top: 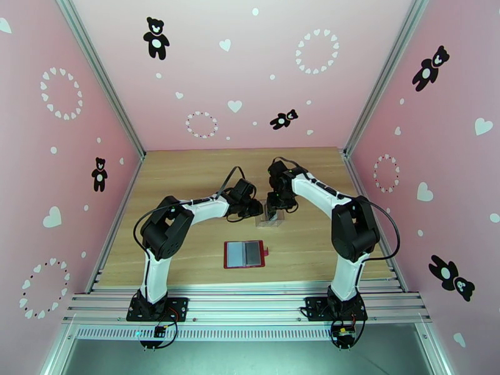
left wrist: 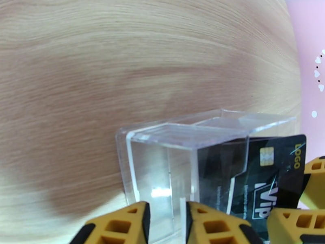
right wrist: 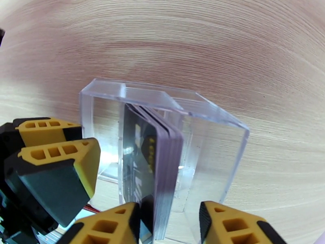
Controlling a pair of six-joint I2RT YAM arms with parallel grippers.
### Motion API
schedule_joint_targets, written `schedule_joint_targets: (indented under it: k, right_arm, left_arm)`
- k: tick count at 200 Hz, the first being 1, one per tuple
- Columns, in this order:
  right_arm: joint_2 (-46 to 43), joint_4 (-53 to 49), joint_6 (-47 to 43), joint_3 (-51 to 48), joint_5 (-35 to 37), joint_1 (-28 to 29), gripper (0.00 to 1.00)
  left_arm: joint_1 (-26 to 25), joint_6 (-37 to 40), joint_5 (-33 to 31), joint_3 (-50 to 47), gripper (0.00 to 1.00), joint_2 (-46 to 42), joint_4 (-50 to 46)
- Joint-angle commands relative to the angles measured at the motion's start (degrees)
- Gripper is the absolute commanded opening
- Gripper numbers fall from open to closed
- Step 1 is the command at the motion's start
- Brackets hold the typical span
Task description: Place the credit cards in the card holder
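The credit cards [right wrist: 162, 159] stand on edge as a stack inside a clear plastic tray [right wrist: 215, 131]. A black card [left wrist: 264, 175] with a chip faces the left wrist camera. My right gripper [right wrist: 168, 216] straddles the stack from above: one finger lies against the stack's face, the other stands a little off it, so the jaws are open. My left gripper [left wrist: 166, 212] is open at the tray's [left wrist: 162, 159] end wall. The card holder [top: 245, 254], dark red with grey sleeves, lies open and flat on the table nearer the arm bases. Both grippers [top: 256, 210] [top: 275, 207] meet at the tray [top: 272, 219].
The wooden table [top: 187, 176] is walled in by pink panels on three sides, with a metal rail along the near edge. The card holder lies a short way in front of the tray, between the two arms.
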Motion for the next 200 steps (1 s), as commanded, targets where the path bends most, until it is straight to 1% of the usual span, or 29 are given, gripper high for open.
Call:
schedule_joint_targets:
  k: [1, 30, 44, 85, 151, 166, 176, 200]
  right_arm:
    - [-2.21, -3.84, -0.59, 0.43, 4.39, -0.86, 0.38]
    - [-2.38, -4.07, -0.63, 0.7, 4.57, -0.86, 0.32]
    - [-2.38, -4.09, -0.62, 0.79, 4.4, -0.86, 0.28]
    - [-2.16, -4.63, -0.72, 1.38, 4.3, -0.84, 0.24]
    - [-2.47, -4.99, -0.56, 1.8, 2.91, -0.85, 0.12]
    - [-2.86, -4.92, -0.24, 1.97, 1.85, -0.86, 0.09]
    - [-3.07, -4.65, -0.03, 2.02, 0.66, -0.86, 0.05]
    - [-3.65, -4.25, 0.64, 2.13, -1.86, -0.86, 0.03]
  left_arm:
    - [0.22, 1.04, -2.19, 0.41, 0.28, 2.13, -3.59]
    - [0.2, 1.15, -2.17, 0.63, 0.28, 2.22, -3.83]
    - [0.21, 1.21, -2.18, 0.75, 0.28, 2.26, -3.95]
    - [0.16, 1.58, -2.17, 1.0, 0.28, 2.19, -4.4]
    - [0.18, 1.7, -1.99, 1.36, 0.28, 2.22, -4.74]
    - [0.16, 1.77, -1.97, 1.37, 0.28, 2.15, -4.83]
    - [0.17, 1.65, -2.02, 1.45, 0.28, 2.12, -4.74]
    - [0.16, 1.74, -2.06, 1.38, 0.28, 1.82, -4.92]
